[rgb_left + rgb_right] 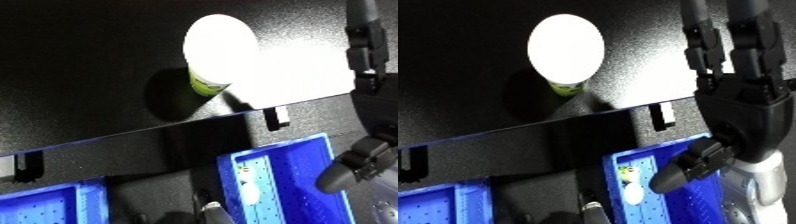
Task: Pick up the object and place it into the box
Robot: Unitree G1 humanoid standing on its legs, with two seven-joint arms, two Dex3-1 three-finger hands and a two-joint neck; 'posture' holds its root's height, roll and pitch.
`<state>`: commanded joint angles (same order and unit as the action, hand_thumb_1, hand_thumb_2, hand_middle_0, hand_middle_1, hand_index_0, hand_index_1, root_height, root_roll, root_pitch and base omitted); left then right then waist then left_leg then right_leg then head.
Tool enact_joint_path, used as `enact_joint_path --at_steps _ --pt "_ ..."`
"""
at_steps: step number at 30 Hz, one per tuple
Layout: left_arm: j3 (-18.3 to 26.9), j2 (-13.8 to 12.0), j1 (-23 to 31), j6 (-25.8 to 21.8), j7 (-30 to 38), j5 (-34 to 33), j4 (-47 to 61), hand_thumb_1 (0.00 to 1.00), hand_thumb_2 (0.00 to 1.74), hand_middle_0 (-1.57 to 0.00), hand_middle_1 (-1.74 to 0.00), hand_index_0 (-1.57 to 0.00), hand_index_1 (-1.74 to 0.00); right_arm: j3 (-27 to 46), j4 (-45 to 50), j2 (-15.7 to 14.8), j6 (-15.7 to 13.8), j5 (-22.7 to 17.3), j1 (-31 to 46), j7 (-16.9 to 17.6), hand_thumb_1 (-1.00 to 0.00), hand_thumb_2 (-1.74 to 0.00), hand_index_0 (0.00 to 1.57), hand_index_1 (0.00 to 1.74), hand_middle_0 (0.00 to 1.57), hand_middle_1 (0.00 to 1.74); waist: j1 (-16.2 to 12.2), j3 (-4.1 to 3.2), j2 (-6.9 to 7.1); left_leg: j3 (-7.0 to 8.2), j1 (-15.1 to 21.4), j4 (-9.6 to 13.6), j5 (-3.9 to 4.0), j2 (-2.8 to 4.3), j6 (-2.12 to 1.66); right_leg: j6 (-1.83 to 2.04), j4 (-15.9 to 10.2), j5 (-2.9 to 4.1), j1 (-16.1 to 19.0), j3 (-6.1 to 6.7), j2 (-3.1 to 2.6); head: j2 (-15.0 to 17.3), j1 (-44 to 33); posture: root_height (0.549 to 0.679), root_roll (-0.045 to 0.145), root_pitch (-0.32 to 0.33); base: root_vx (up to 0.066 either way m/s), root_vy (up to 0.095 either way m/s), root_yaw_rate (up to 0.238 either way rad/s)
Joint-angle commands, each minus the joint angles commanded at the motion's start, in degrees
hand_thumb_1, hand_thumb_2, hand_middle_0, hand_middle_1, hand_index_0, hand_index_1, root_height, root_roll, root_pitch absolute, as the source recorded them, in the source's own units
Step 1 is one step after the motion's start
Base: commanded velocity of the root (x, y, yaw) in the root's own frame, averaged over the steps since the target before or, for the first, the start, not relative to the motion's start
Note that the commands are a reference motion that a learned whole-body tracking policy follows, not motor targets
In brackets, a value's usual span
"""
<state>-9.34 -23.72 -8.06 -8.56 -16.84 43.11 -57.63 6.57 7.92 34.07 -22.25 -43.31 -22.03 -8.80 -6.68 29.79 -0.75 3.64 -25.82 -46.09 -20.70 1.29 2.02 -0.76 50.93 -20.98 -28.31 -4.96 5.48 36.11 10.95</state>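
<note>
A round container with a bright white top (565,47) and a green label (565,89) at its base stands on the dark table (460,60), near the front edge. My right hand (744,110) is to its right and apart from it. The fingers (704,45) stretch straight out over the table, the thumb (687,172) hangs over the bin, and the hand holds nothing. Below the table edge is a blue bin (306,180) with perforated walls. My left hand does not show.
The table's front edge (178,132) runs as a black bar with small brackets (277,118). A second blue bin (53,205) sits at the lower left. Small white and green items (631,184) lie in the near bin.
</note>
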Motion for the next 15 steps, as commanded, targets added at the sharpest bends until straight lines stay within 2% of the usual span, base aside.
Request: enact_joint_path --at_steps 7,10,15 --pt "-0.79 0.21 -0.42 -0.27 0.47 -0.69 -0.36 0.00 0.00 0.00 0.00 0.00 0.00 -4.95 -2.95 2.92 8.95 5.39 -3.91 9.90 0.00 0.00 0.00 0.00 0.00 0.00 1.14 0.00 -0.10 -0.32 0.46 1.03 0.51 -0.37 0.06 -0.42 -0.24 -0.39 0.41 -0.09 -0.06 -0.17 1.71 0.624 0.053 0.008 0.016 -0.012 0.042" --pt "-1.01 0.14 -0.70 -0.16 0.39 -1.15 -0.68 0.00 0.00 0.00 0.00 0.00 0.00 -7.02 -4.54 3.43 12.15 6.37 -5.27 11.67 0.00 0.00 0.00 0.00 0.00 0.00 1.67 0.00 -0.22 -0.54 0.56 1.06 0.54 -0.55 0.16 -0.64 -0.07 -0.59 0.51 -0.26 0.07 -0.13 2.66 0.624 0.052 0.006 0.016 -0.027 0.070" --pt "-1.05 -0.01 -1.06 0.05 0.57 -0.91 -0.84 0.00 0.00 0.00 0.00 0.00 0.00 -9.77 -7.63 4.03 16.93 6.77 -7.51 12.59 0.00 0.00 0.00 0.00 0.00 0.00 2.48 0.00 -0.35 -0.93 0.68 0.98 0.51 -0.77 0.33 -0.90 0.39 -0.90 0.60 -0.67 0.33 -0.24 4.30 0.622 0.051 0.002 0.017 -0.029 0.065"
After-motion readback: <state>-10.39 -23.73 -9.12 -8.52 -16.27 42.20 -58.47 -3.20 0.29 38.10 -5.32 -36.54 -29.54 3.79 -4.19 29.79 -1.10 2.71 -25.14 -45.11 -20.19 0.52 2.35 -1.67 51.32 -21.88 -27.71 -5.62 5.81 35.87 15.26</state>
